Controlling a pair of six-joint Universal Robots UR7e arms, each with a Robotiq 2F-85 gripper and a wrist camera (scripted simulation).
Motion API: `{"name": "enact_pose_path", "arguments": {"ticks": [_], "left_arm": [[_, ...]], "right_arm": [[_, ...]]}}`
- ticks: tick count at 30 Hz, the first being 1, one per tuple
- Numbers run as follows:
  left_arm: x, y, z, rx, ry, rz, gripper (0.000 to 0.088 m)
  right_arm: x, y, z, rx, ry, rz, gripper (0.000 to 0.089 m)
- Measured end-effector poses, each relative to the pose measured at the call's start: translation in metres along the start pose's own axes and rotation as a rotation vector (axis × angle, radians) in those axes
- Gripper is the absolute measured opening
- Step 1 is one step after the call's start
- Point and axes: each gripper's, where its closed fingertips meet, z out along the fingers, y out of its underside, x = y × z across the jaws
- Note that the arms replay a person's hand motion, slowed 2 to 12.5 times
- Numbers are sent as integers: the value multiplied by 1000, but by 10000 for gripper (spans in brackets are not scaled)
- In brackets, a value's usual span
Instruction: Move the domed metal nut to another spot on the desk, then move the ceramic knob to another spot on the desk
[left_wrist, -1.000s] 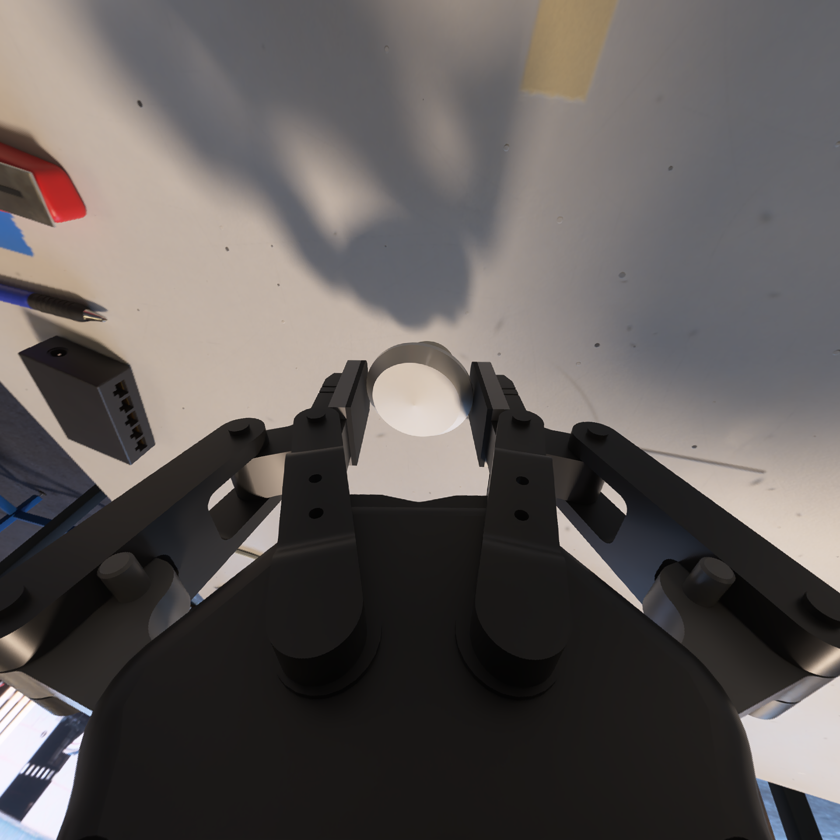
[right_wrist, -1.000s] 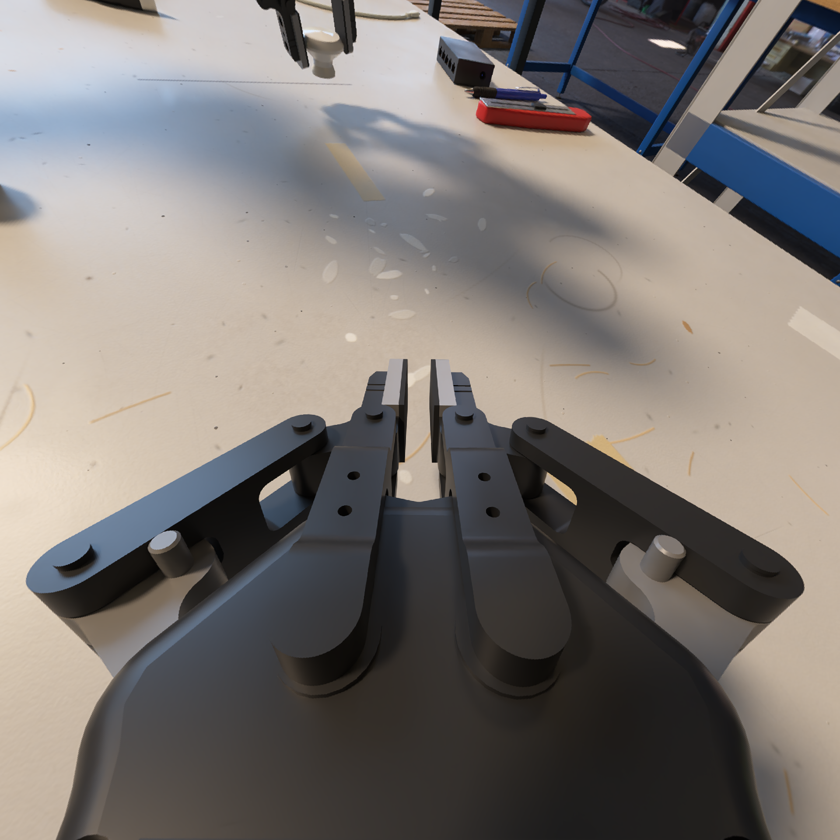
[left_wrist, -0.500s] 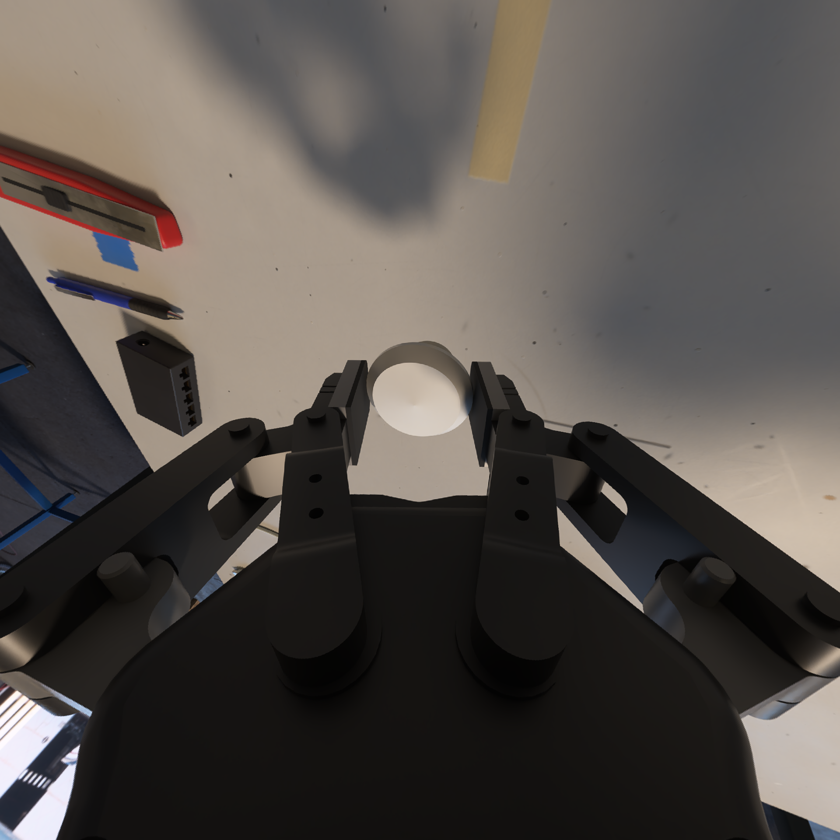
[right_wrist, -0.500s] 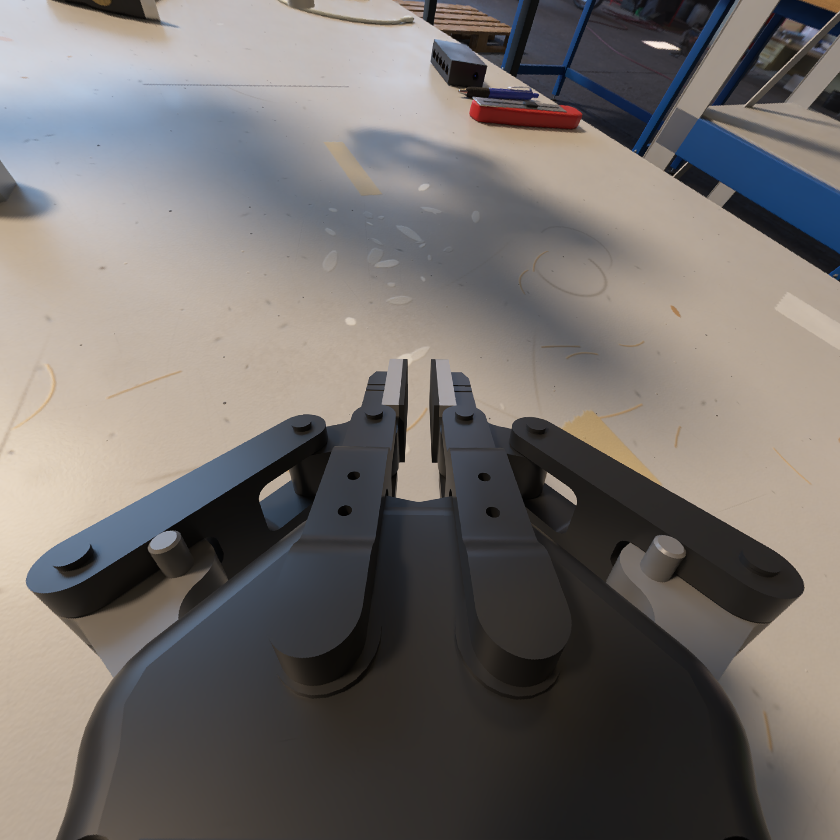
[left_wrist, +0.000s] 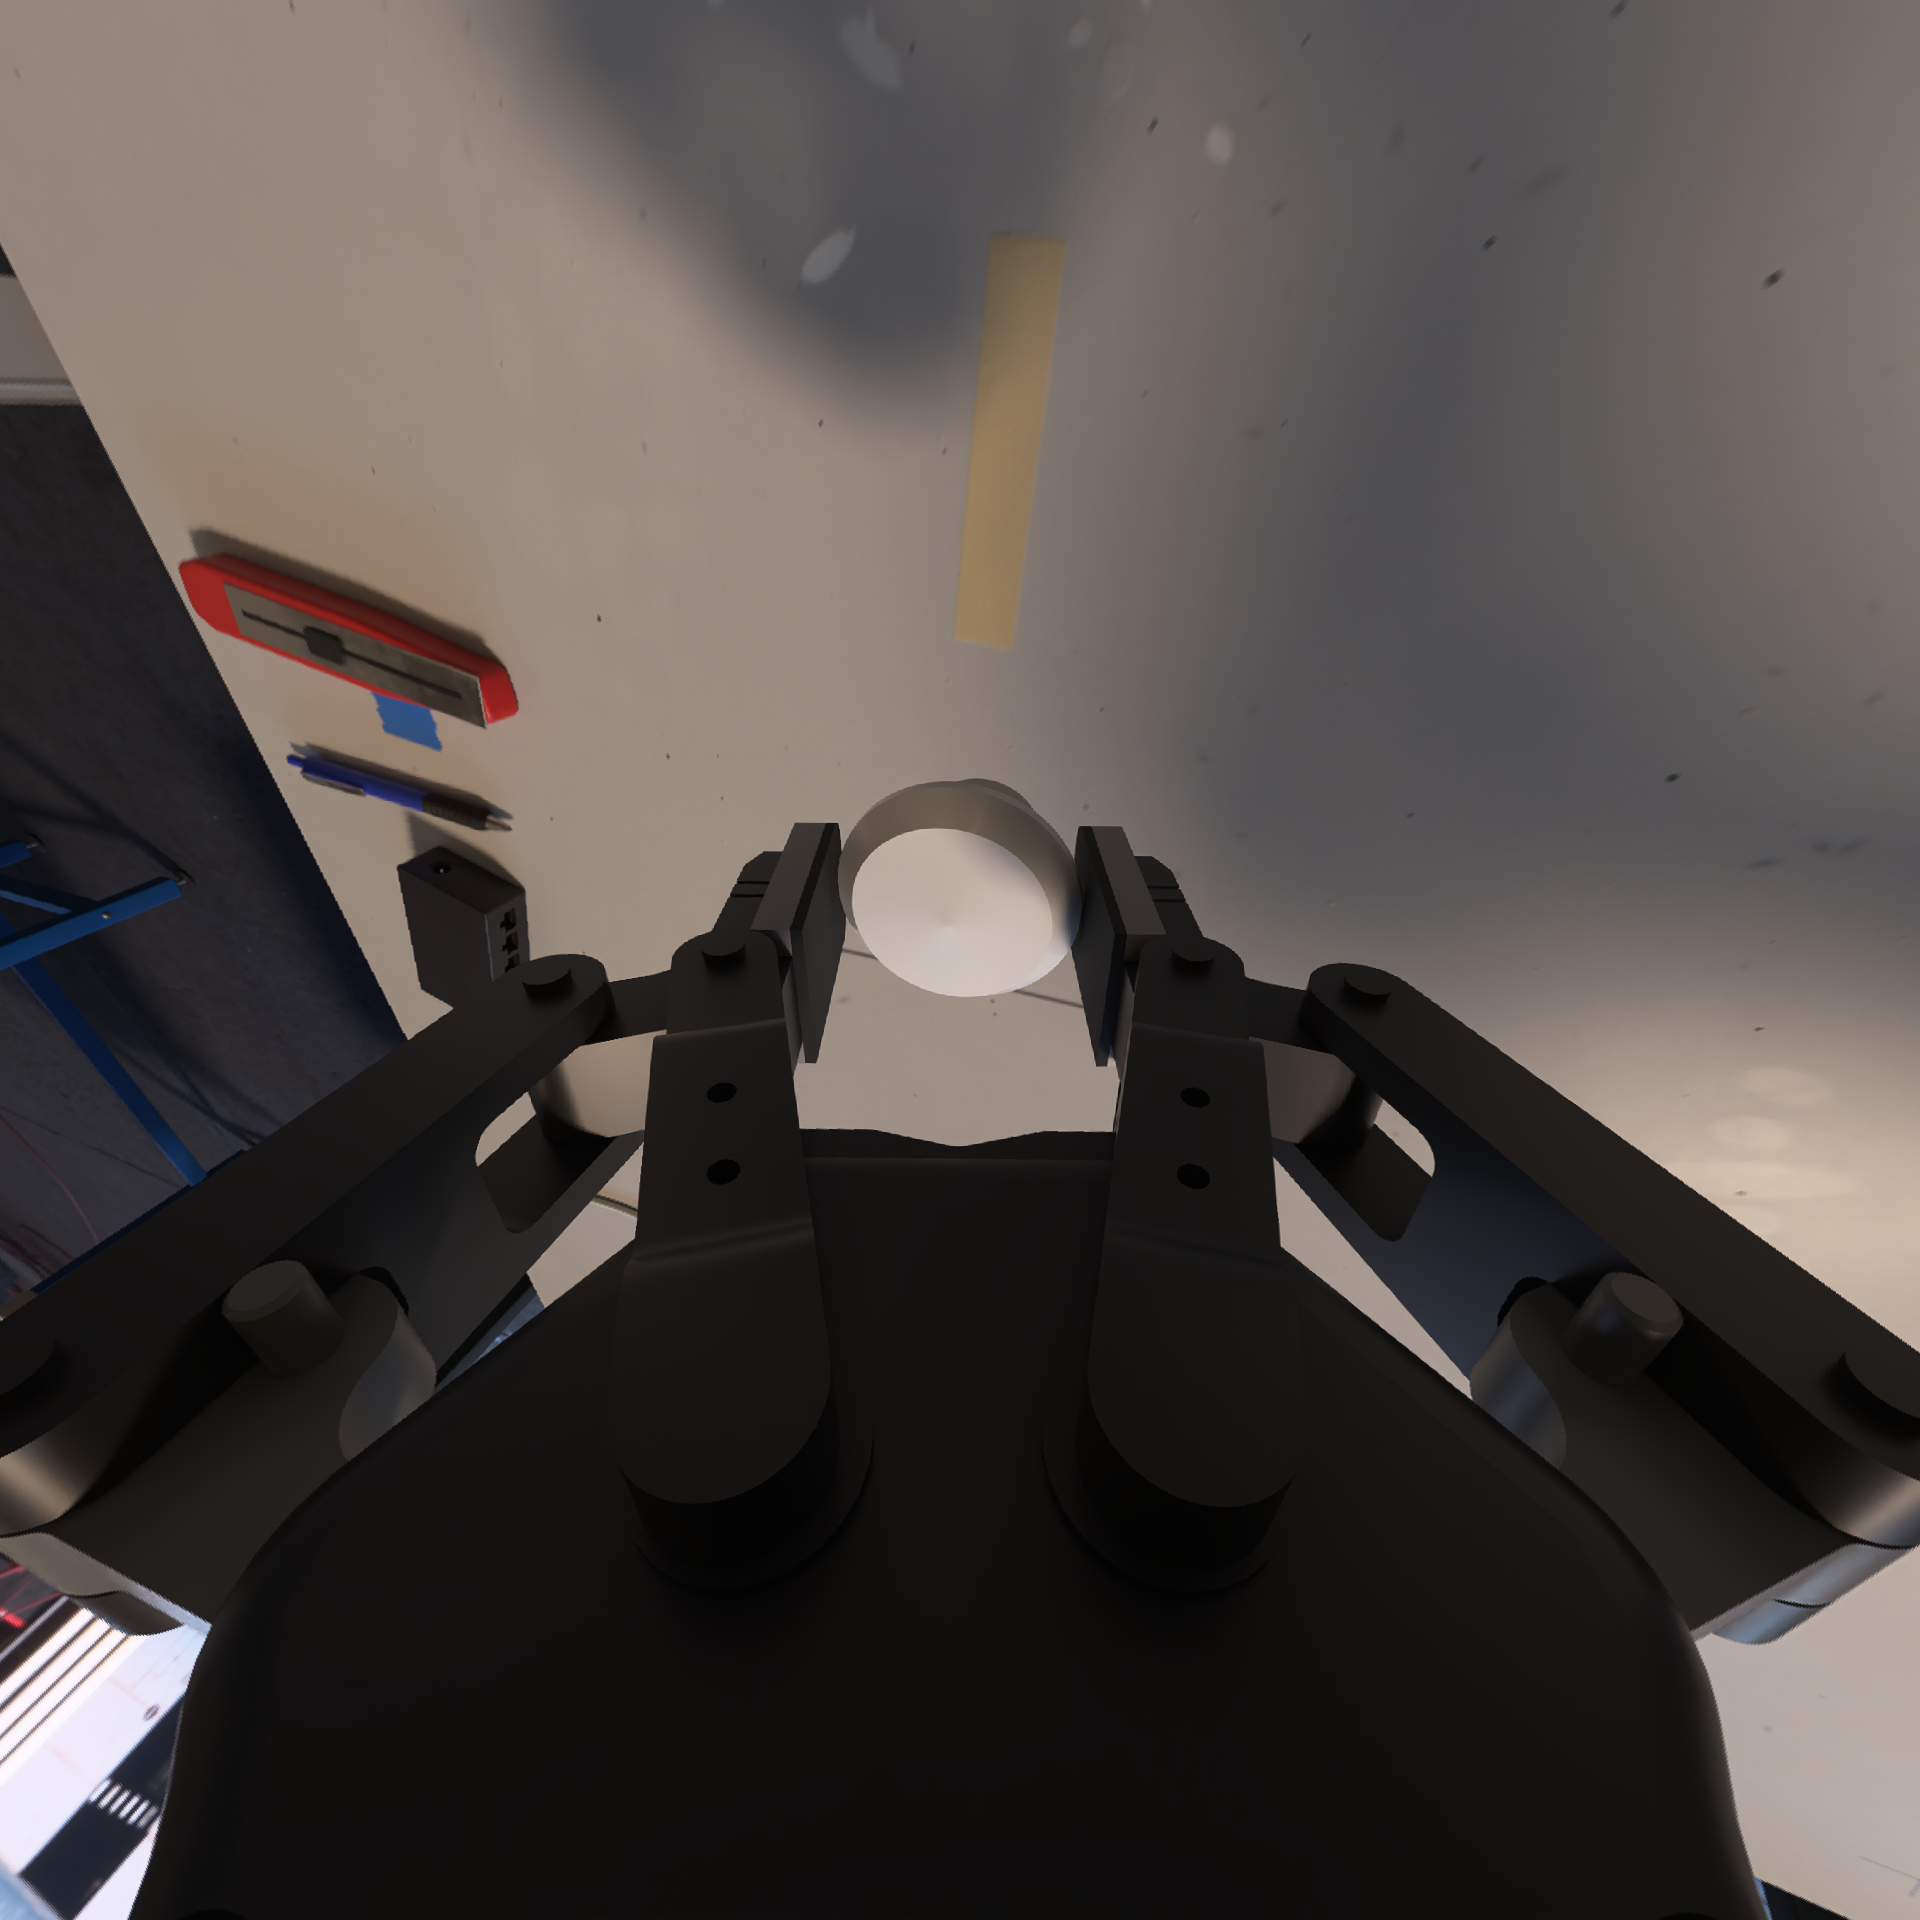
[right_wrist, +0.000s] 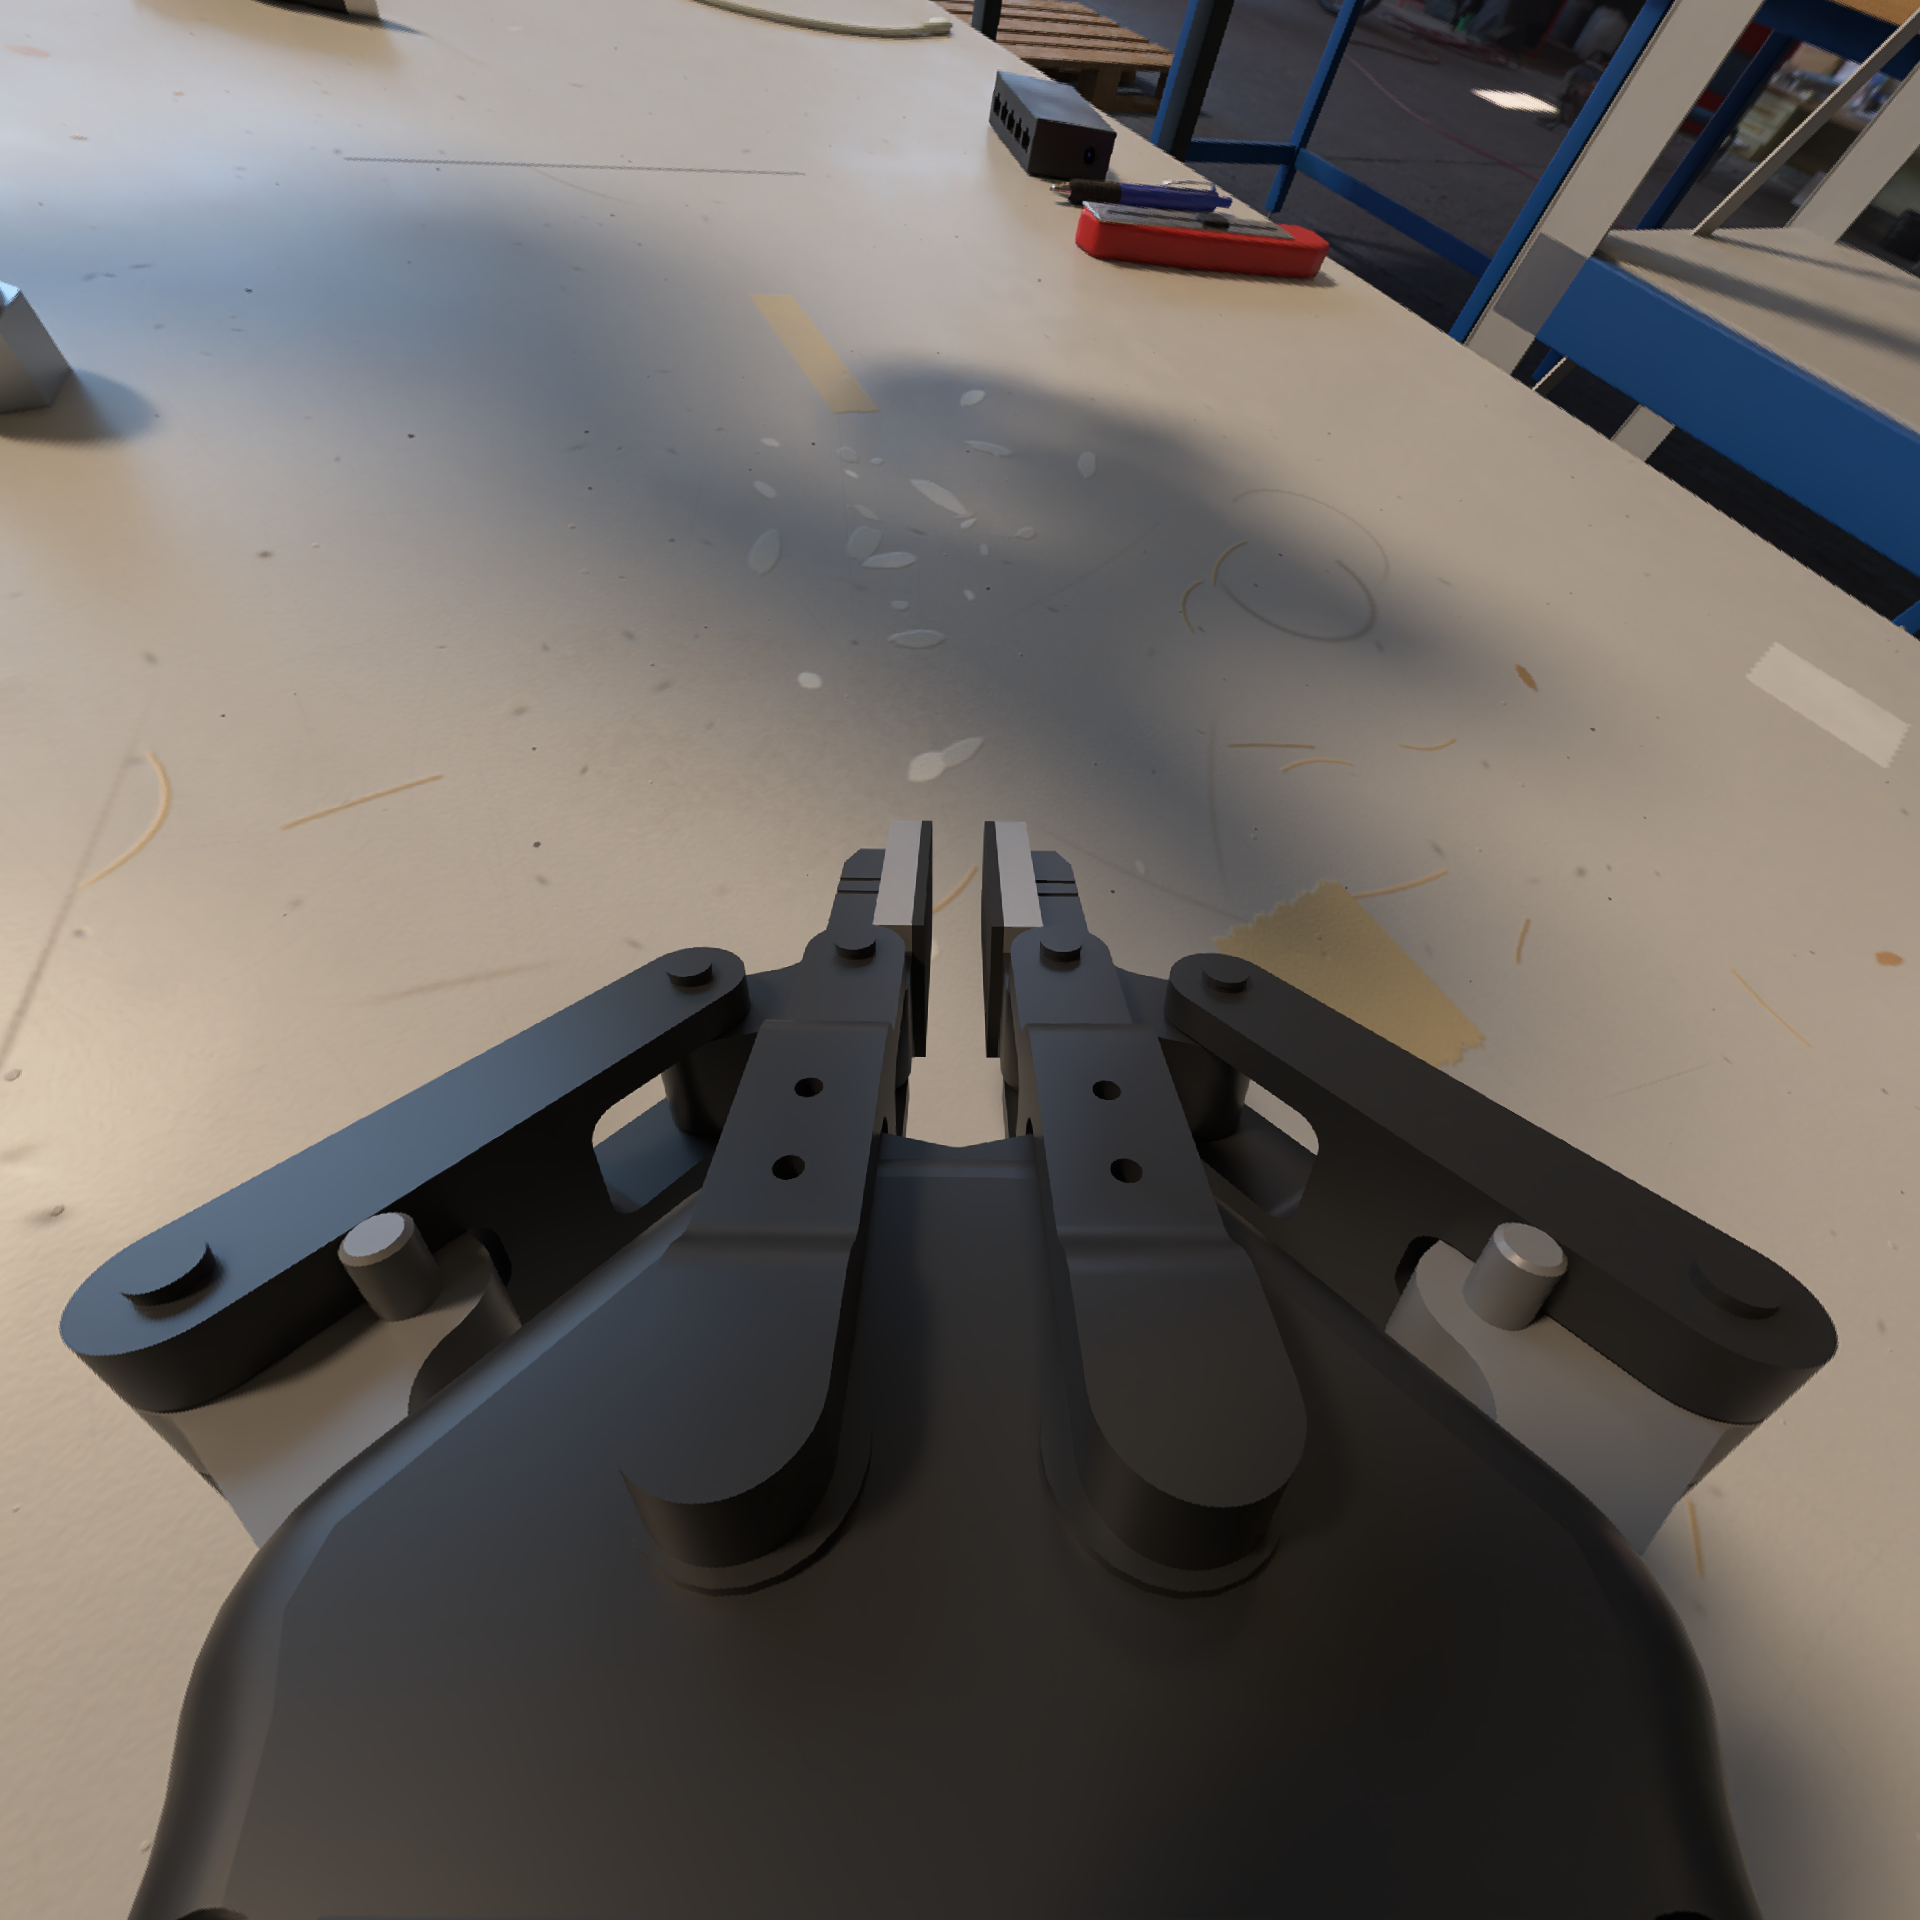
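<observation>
White round ceramic knob (left_wrist: 956, 914) is sitting pinched across its smooth rim by left tool (left_wrist: 956, 920) above pale desk (left_wrist: 1455, 520), likely slippery, brittle; right tool (right_wrist: 956, 883) nearly pressed together, empty.

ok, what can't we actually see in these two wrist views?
- Ceramic knob: left wrist view shows only its round face; the stem behind is hidden, and the left gripper fingers cover its sides.
- Black port box: partly hidden behind that gripper's linkage.
- Metal object: cut off by the right wrist view's left edge, so it can't be identified.
- Right gripper: narrow gap between the fingers, nothing in it.
</observation>
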Motion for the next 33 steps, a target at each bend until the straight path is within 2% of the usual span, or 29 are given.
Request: {"name": "enact_pose_path", "arguments": {"ticks": [8, 14, 33], "left_arm": [[23, -40, -19, 30, 1, 15, 396], [47, -73, -28, 62, 33, 25, 396], [122, -169, -37, 139, 148, 55, 396]], "right_arm": [[-1, 4, -9, 0, -8, -4, 87], [-1, 7, -16, 1, -15, -4, 85], [2, 17, -38, 9, -45, 14, 80]]}}
